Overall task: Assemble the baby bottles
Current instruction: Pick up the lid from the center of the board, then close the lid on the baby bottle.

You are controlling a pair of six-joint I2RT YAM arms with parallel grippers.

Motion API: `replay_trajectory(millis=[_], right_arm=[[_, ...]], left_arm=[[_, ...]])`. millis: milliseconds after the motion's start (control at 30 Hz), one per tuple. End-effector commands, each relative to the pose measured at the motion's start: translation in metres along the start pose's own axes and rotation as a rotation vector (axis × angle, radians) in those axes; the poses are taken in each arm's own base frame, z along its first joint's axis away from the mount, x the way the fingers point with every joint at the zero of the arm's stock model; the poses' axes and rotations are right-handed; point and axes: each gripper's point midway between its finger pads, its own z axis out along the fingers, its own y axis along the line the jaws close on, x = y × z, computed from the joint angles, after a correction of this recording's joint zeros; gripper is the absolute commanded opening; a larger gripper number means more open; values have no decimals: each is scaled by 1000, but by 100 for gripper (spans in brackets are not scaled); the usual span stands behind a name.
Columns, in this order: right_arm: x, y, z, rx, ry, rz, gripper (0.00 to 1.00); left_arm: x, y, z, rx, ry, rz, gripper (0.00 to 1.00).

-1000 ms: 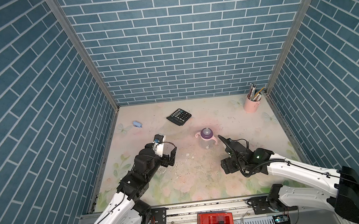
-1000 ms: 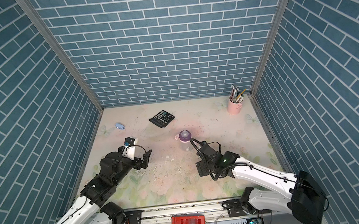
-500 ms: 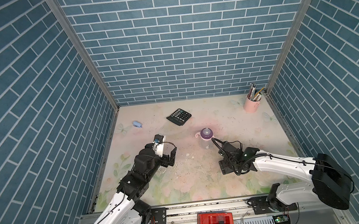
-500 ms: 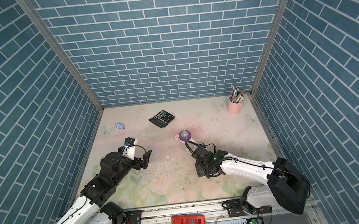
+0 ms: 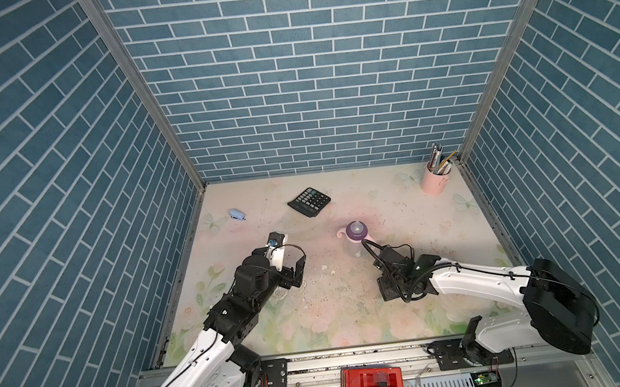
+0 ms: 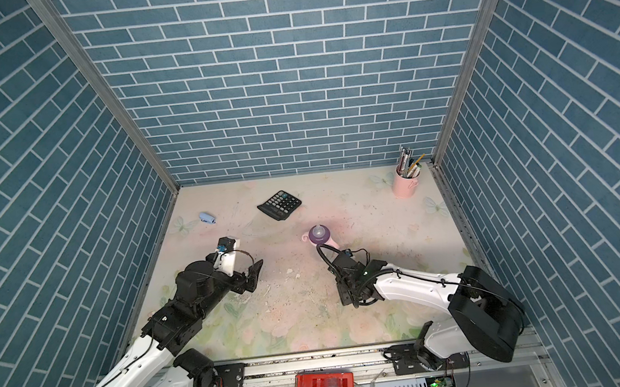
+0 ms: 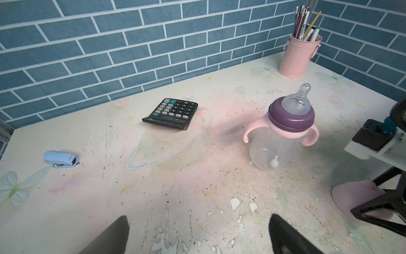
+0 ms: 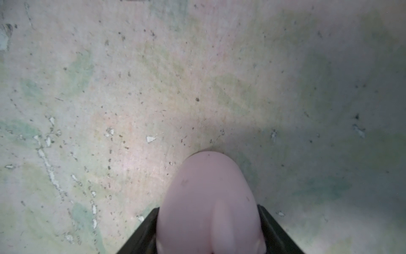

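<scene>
On the table (image 5: 400, 208) we list: pink dome cap (image 8: 208, 187), unseen from above, clamped between right gripper (image 8: 208, 207) jaws in its wrist view; left gripper (image 7: 198, 220) wide, empty; bottle (image 5: 356, 236) upright, unmoved; right arm (image 5: 478, 282) since folded closer.

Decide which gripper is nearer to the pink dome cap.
Right. The right gripper is down over the pink dome cap, with a jaw on either side. The left gripper hangs open, well away from it, with nothing between its jaws.
</scene>
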Motion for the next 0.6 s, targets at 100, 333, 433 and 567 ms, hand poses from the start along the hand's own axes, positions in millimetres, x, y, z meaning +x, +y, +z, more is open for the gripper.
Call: replay_trajectory(millis=[100,333,433,567], right_arm=[[-6,-13,-33,58,-15,-12,59],[-42,-14,-108,43,-95,-90,59],[-59,-8,-137,-8,-103,-116,58],[-92,8,-165,-61,-142,-186,58]], left_arm=[[-5,2,-1,-5,1,-9,99],[-4,1,0,-1,6,-8,99],[-4,1,0,-2,6,-10,99],[0,1,2,-3,12,-12,100]])
